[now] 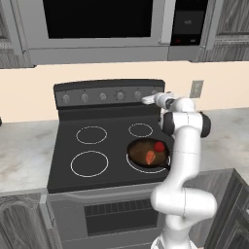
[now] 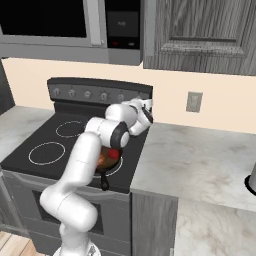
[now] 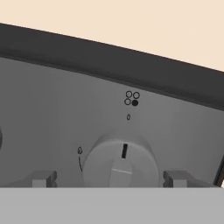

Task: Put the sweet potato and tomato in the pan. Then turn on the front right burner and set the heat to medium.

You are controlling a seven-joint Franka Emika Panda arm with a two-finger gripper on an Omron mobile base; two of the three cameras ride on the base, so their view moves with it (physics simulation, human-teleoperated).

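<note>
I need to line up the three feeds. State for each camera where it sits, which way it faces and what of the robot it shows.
Left base view: behind-left, facing the stove; arm at right, gripper at the knob row.
Right base view: behind-right, facing stove and counter; arm at left.
Hand view: on the hand, facing the knob; fingertips flank it.
Shared: both base views show the pan holding the tomato.

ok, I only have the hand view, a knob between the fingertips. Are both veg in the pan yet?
Observer: Yes. The sweet potato and the tomato both lie in the pan.
Operator: Pan on the correct burner?
Observer: It sits on the front right burner, with its handle pointing toward the stove's front edge.
Operator: Which knob am I at?
Observer: The end effector is at the right end of the knob row on the back panel; the other knobs lie to its left.
</note>
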